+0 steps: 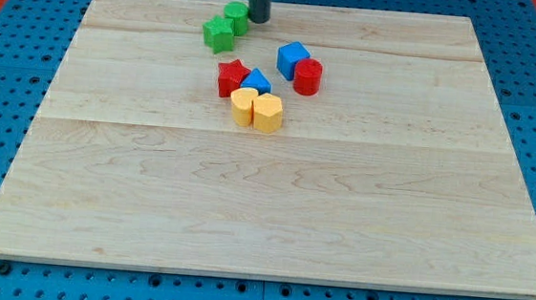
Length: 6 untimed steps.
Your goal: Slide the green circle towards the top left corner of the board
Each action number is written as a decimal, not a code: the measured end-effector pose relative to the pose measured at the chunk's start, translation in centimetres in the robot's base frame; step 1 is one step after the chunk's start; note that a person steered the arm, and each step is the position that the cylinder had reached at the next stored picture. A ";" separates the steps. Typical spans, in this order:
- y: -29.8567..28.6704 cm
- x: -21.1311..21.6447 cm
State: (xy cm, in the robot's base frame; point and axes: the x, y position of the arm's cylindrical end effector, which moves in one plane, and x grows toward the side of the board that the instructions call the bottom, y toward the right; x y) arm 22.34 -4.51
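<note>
Camera view: my tip (pixel 258 19) touches the right side of the green circular block (pixel 235 17), near the wooden board (pixel 274 198) top edge; the rod carries no jaws.

Our straight dark rod comes down from the view's top edge, standing upright. We have my tip (pixel 257 19) set low near the view's top, left of centre.

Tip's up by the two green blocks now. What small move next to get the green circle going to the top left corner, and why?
Probably a short push toward the view's left. My tip sits right beside the green circle block, on its right side. The green star-like block touches it at lower left and may get dragged along, so keep the stroke short along the wooden board's top edge.
</note>
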 end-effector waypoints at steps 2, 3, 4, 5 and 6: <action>-9.8 0.0; -8.3 1.8; -7.3 3.8; -9.3 4.8; -12.0 4.3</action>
